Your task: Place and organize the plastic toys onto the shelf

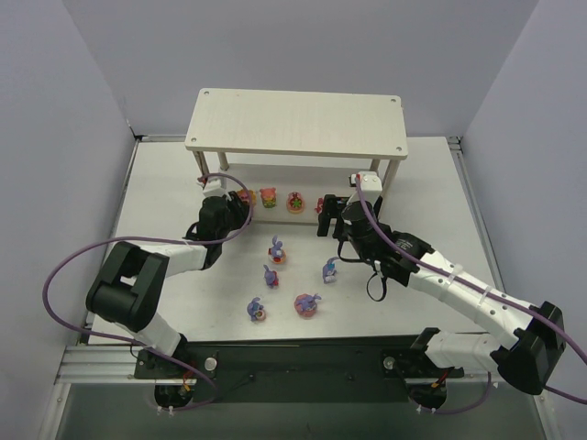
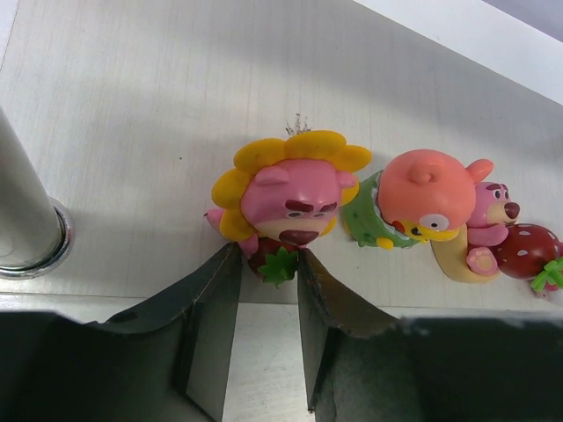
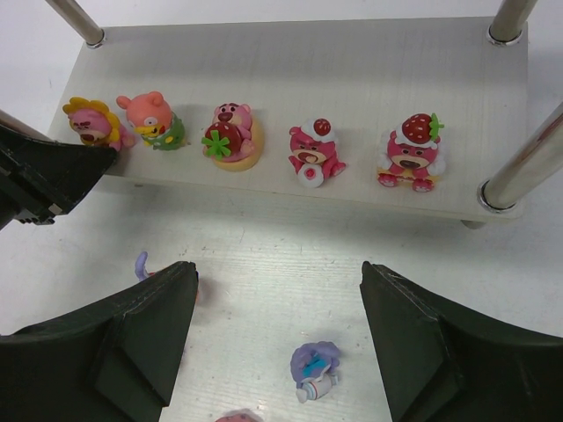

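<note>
Several red and pink round toys stand in a row on the shelf's lower tier [image 3: 352, 70]. The leftmost is a pink one with a yellow petal ring [image 2: 290, 198]. My left gripper [image 2: 268, 257] is opening around its base at the tier's front edge. Beside it stand an orange-headed toy [image 2: 413, 202] and a pink one hugging a strawberry [image 2: 493, 233]. My right gripper [image 3: 280, 286] hangs open over the table in front of the shelf [image 1: 295, 122], holding nothing. Several purple bunnies [image 1: 276, 249] are scattered on the table; one lies below the right jaws [image 3: 314, 367].
A metal shelf leg [image 2: 22, 211] stands just left of the left gripper. Another leg [image 3: 519, 171] is at the right end of the tier. The shelf's top board hides only part of the lower tier in the top view. Grey walls close in the table's sides.
</note>
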`<state>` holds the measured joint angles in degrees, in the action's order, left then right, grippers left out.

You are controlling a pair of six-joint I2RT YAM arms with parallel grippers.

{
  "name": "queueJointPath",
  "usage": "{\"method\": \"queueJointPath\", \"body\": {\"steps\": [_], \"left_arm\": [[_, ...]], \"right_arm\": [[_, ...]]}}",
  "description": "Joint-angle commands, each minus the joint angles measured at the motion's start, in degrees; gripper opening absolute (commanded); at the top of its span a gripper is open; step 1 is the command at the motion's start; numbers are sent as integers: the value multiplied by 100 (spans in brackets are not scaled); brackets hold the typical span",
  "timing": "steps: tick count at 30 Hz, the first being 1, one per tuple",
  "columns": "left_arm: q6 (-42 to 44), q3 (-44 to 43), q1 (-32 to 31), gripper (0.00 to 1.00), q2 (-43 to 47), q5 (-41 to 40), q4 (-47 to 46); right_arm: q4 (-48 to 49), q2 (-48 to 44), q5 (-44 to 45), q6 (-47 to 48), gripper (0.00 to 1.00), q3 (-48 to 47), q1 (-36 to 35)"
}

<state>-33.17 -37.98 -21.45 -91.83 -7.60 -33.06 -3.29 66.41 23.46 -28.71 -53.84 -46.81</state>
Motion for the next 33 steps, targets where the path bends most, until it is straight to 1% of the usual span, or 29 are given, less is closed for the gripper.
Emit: {"method": "queueJointPath", "body": {"steps": [1,7,19,27,33], "left_arm": [[47,-219,45,44,-72,-111,-254],[65,-193,18,52,-45,-137,-289],[30,-70,1,52,121,-172,-289],[30,115,-8,53,587,-198,-201],[38,308,-26,56,1053,-225,1]], "right_arm": [[56,-76,9,-65,76,41,58],[65,-76,-8,-65,76,49,75],[65,-67,-17,-56,76,32,93],[83,-76,-44,-29,76,14,102],[56,-85,-52,-21,76,23,102]]}}
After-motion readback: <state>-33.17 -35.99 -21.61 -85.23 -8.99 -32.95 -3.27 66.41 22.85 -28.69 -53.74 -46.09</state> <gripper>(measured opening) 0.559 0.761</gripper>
